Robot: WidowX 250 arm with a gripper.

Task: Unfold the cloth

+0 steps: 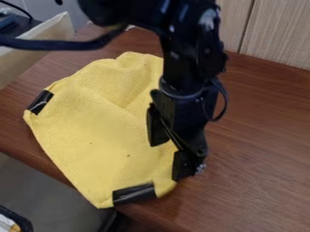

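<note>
Two dark strips on cloth: far strip (41, 102) well left of the end effector, near strip (134, 193) below-left of it. Yellow cloth (100, 136) on table (254, 181), nearly all left of my end effector (167, 151), its right margin right beside and partly under it. Long axis runs roughly top to bottom in view, so I'd judge a fold gets opened across that, sideways. Crease up-left of end effector, layers hard to make out. End effector released, fingers apart; can't tell if they touch cloth. Cloth's upper right edge hidden behind arm.
</note>
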